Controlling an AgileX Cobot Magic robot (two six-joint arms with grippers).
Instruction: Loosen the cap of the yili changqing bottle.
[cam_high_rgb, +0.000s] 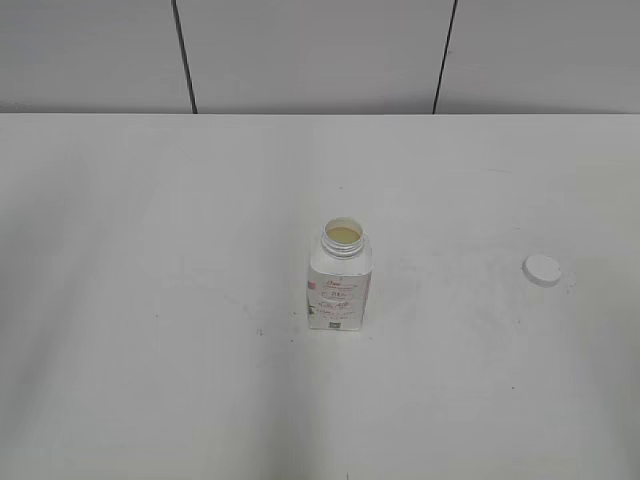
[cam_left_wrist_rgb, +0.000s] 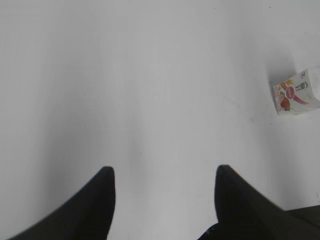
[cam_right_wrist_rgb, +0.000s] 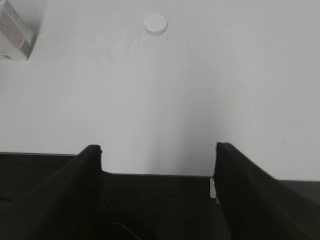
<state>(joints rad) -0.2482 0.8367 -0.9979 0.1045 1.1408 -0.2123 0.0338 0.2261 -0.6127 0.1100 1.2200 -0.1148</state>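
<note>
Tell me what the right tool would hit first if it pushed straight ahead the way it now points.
Probably nothing but bare table. The right tool is open and empty; the cap lies far ahead, about on its centre line, so it might meet that first. The bottle sits well left. Depth is unclear.

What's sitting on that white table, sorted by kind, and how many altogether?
Small white squarish plastic bottle, standing open: 1
Small round white plastic screw cap, lying apart to the bottle's right: 1
Total: 2
</note>
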